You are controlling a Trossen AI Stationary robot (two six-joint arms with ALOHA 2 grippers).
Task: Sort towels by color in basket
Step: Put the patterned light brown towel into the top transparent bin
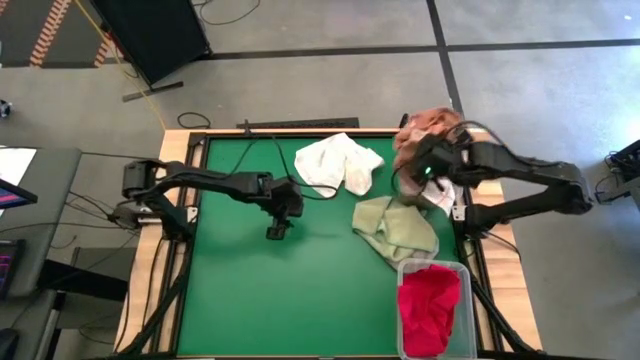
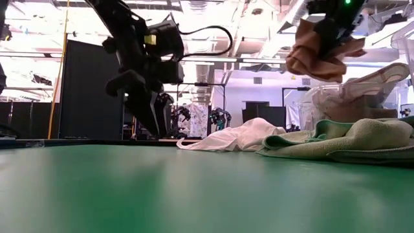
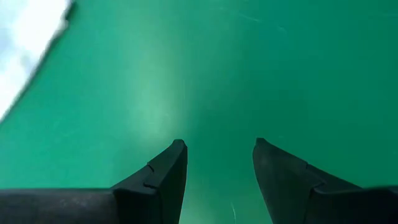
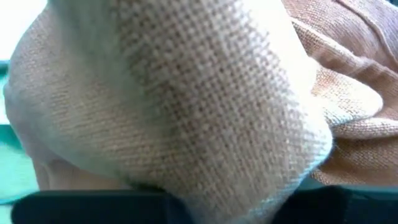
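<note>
From above, the right gripper (image 1: 418, 172) sits at the far right edge of the green table (image 1: 270, 290), with a tan towel (image 1: 425, 128) bunched around it. The low view shows what the high view cannot: that towel (image 2: 317, 55) hangs in the air, clamped in the right gripper's fingers and clear of the mat. The right wrist view is filled by its weave (image 4: 186, 106).

The left gripper (image 1: 277, 229) hovers over bare mat left of centre; its wrist view shows the fingers (image 3: 165, 177) spread apart with nothing between them.

A white towel (image 1: 338, 162) lies at the far middle, a pale green towel (image 1: 395, 228) to its right and nearer. A red towel (image 1: 430, 308) fills the clear basket (image 1: 403, 272) at the near right.
</note>
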